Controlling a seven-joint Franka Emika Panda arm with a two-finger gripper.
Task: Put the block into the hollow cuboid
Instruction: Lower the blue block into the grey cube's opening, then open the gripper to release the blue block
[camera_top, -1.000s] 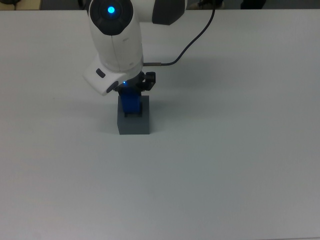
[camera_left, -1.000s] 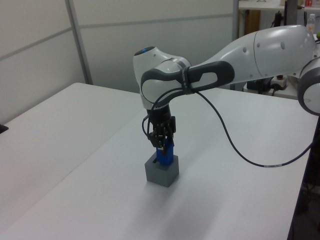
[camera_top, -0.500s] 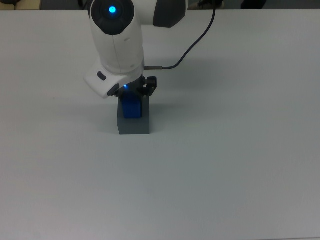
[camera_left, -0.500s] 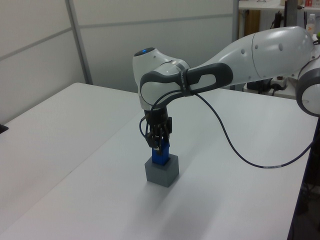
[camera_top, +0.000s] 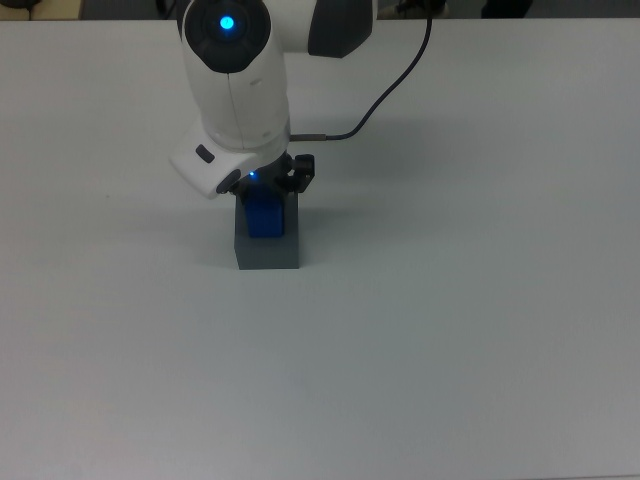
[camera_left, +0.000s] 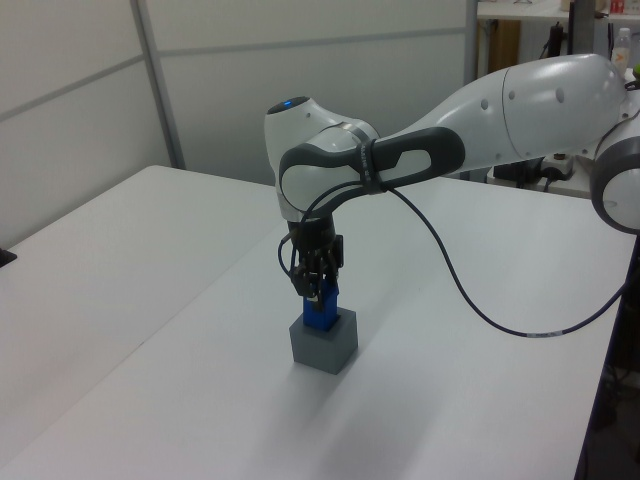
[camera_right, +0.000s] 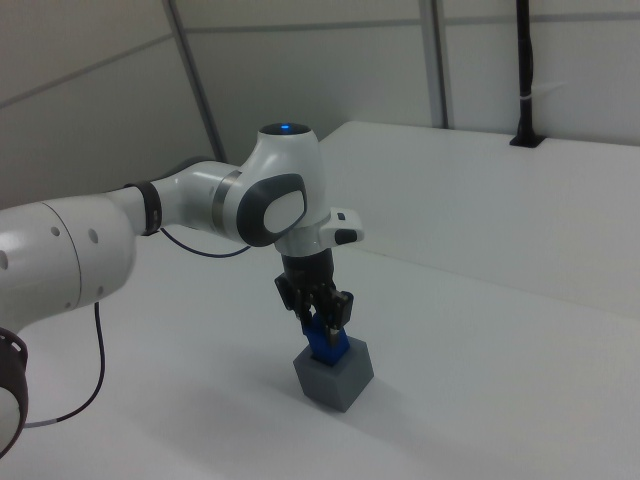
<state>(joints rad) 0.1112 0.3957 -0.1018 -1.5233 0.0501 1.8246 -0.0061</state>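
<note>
The blue block (camera_top: 265, 217) (camera_left: 320, 317) (camera_right: 328, 345) stands upright with its lower end in the recess of the grey hollow cuboid (camera_top: 268, 253) (camera_left: 322, 346) (camera_right: 336, 381), and its top sticks out above the rim. My gripper (camera_left: 318, 292) (camera_right: 324, 318) hangs straight over it. In the right view the black fingers are closed on the block's top, so the gripper holds it. In the top view the white hand hides most of the fingers, and the block's top face shows bare.
The white table (camera_top: 450, 330) carries only the cuboid. A black cable (camera_top: 385, 85) loops from the arm across the table behind the hand. The table's edge runs at the left view's right (camera_left: 590, 400). A black post (camera_right: 524, 80) stands at the far corner.
One second ago the block stood upright in the fingers at the cuboid, with fingertips across its face. It still stands straight, and the hand has shifted slightly sideways.
</note>
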